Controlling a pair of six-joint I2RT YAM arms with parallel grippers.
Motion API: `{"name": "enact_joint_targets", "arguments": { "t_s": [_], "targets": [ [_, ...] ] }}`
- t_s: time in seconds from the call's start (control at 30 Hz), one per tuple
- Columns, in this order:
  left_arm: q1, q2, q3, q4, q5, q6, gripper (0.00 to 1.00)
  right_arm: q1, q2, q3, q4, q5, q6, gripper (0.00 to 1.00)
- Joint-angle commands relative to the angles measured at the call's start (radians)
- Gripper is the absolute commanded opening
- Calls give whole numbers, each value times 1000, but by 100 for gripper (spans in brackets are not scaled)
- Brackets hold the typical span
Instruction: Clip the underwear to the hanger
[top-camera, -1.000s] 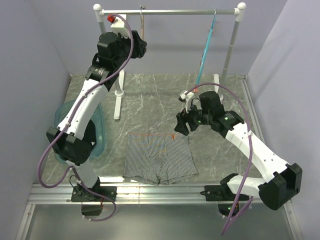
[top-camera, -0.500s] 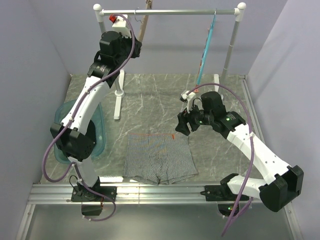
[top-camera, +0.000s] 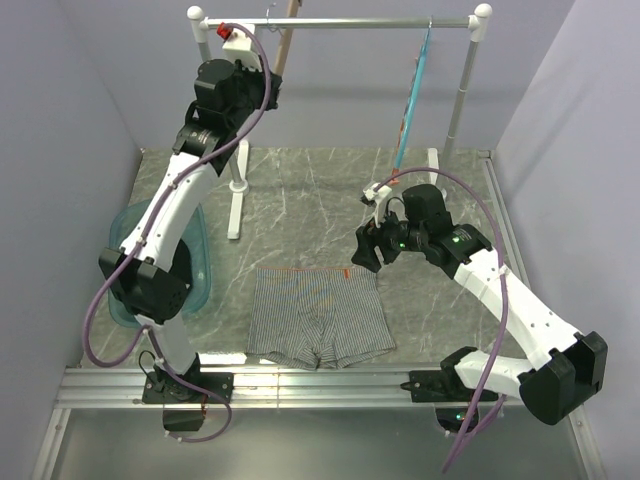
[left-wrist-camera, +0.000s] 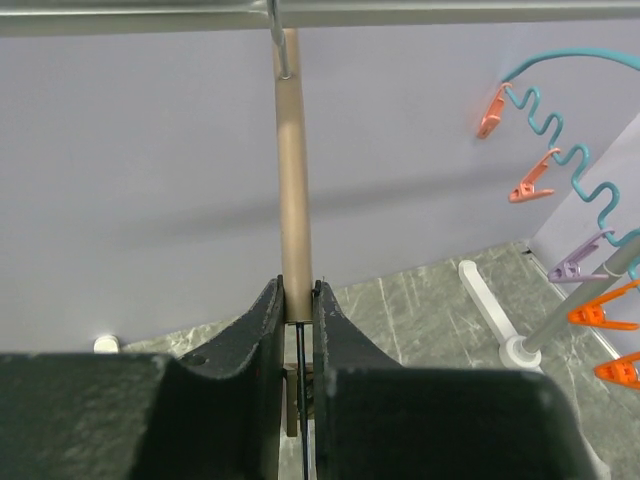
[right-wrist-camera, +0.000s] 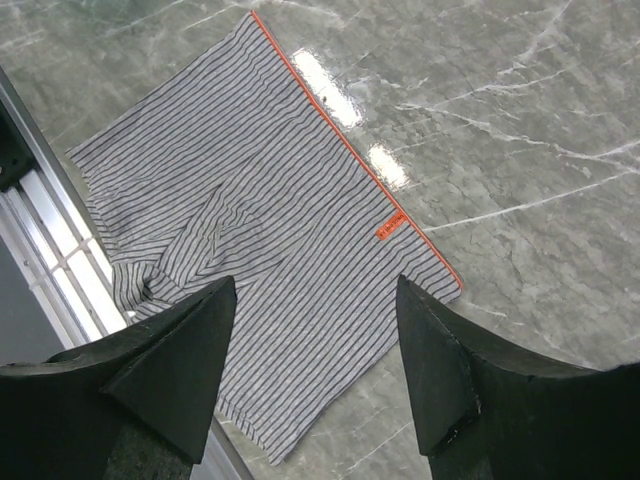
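Note:
The underwear (top-camera: 318, 315) lies flat on the marble table, grey-and-white striped, waistband to the far side. In the right wrist view the underwear (right-wrist-camera: 270, 210) shows its orange tag (right-wrist-camera: 392, 225). My right gripper (top-camera: 365, 250) hovers open and empty above the underwear's right waistband corner; in its own view the right gripper (right-wrist-camera: 315, 290) has its jaws wide apart. The wooden hanger (top-camera: 287, 38) hangs tilted from the rack rail by its metal hook (left-wrist-camera: 280, 45). My left gripper (top-camera: 272, 85) is raised to the rail. In its own view the left gripper (left-wrist-camera: 293, 295) is shut on the hanger's bar (left-wrist-camera: 293, 180).
A white rack with a silver rail (top-camera: 340, 22) stands at the back on two posts (top-camera: 238, 190) (top-camera: 462, 90). A teal hanger with orange clips (top-camera: 412, 100) hangs at its right end. A pale blue tub (top-camera: 200, 265) sits left. An aluminium rail (top-camera: 300, 385) runs along the near edge.
The left gripper has swung the wooden hanger from hanging straight down to tilted, its upper end now above the rail. The right arm has barely moved.

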Motion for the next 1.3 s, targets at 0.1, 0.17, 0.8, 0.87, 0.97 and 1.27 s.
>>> {"name": "enact_joint_targets", "arguments": {
  "t_s": [0.1, 0.17, 0.8, 0.87, 0.97, 1.27],
  "targets": [
    [-4, -149, -64, 99, 76, 46, 0, -14, -28, 2, 27, -3, 18, 72],
    [-9, -201, -153, 84, 93, 51, 0, -22, -26, 3, 37, -3, 36, 72],
    [-24, -503, -627, -210, 487, 287, 0, -66, -28, 284, -53, -151, -177, 69],
    [-24, -543, -655, -275, 536, 383, 0, -68, -37, 292, -71, -185, -237, 69],
    [-24, -583, -714, -335, 647, 484, 0, -68, -61, 273, -65, -220, -309, 69],
    [-27, -531, -709, -539, 875, 658, 0, -31, -36, 261, 59, -326, -395, 69]
  ]
}}
